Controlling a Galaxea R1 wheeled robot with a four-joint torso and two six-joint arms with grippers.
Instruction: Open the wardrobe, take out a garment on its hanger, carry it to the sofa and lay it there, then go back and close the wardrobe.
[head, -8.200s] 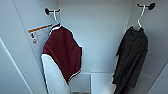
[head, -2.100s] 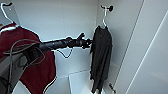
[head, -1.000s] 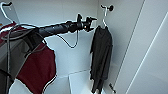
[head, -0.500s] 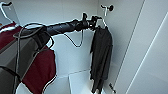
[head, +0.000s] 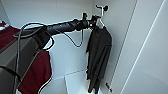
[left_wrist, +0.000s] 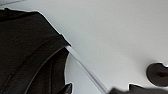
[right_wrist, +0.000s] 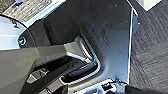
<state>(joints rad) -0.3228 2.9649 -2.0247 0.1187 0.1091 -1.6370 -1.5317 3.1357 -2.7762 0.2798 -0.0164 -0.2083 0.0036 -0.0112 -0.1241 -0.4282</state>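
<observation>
Inside the wardrobe (head: 150, 50), white walls all around. Hanging high up near the right side: the garment (head: 100, 57), long and dark, sleeves drooping down. Held up by the hanger (head: 100, 23), thin and white, its hook caught on a small peg near the top of the right side wall.

Reaching in from the left: the left arm (head: 65, 25), long and black, stretched out almost flat, a loose cable dangling under it. At its tip, the left end effector (head: 93, 19), right up by the neck of the hanger, just above the shoulder of the garment. Open, closed or gripping? Open, though dark and bunched up at the tip.

Low on the left, a red jacket (head: 37, 72), partly hidden behind the grey body of the robot. On the wardrobe floor below the garment, a flat white shelf board (head: 75, 82).

From the left wrist: the dark cloth of the garment very close, with a seam curving across it, and a thin white bar of the hanger slanting away from under the collar edge, white wall behind.

From the right wrist: parts of the robot base and a bit of dark carpet (right_wrist: 150, 50) beside it. Right end effector hard to make out, but open too.
</observation>
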